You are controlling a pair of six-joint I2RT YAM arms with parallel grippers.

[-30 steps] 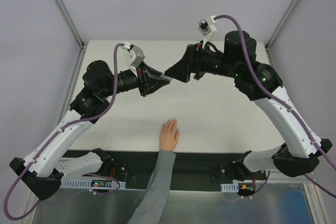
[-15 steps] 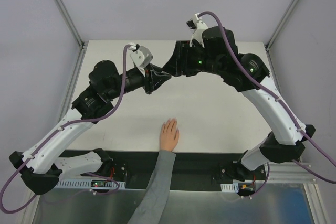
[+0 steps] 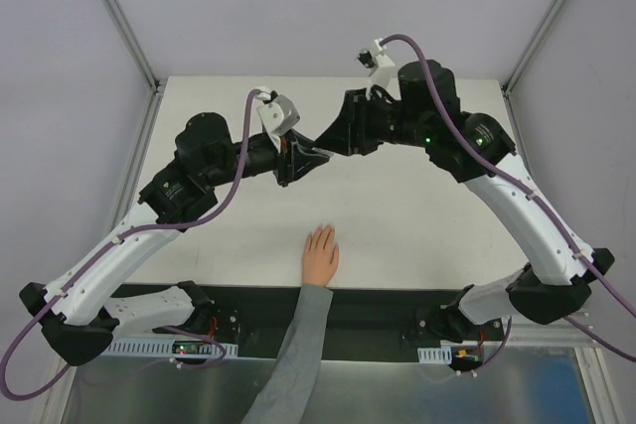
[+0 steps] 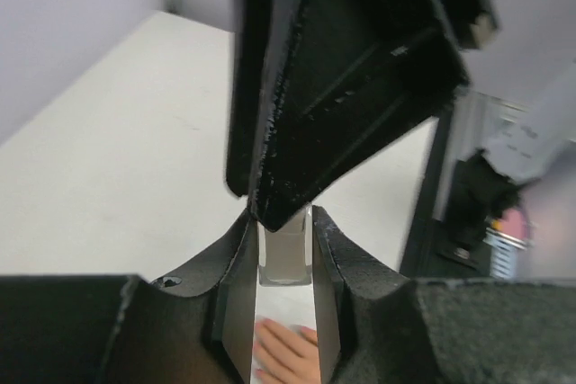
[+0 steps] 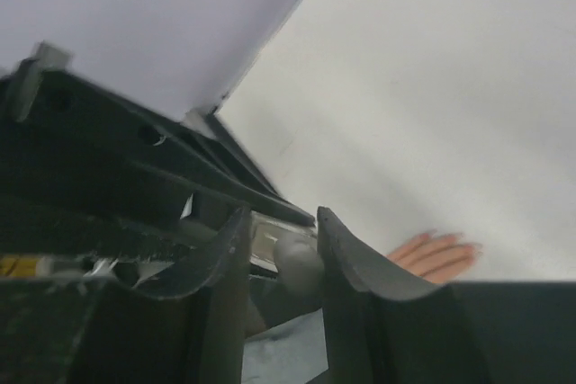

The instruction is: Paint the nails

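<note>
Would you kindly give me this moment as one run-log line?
left hand: grips bottle | right hand: around cap | nails: untouched

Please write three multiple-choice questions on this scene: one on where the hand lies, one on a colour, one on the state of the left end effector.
1. Where on the table does the hand lie?
A) at the near edge, between the arm bases
B) in the far left corner
C) at the far edge

2. What colour is the sleeve?
A) red
B) grey
C) yellow

3. The left end effector is:
A) open and empty
B) resting on the table
C) shut on a small bottle

Answers: 1 A, the top view shows it there; 2 B, grey cloth covers the wrist; 3 C, the left wrist view shows the bottle clamped.
</note>
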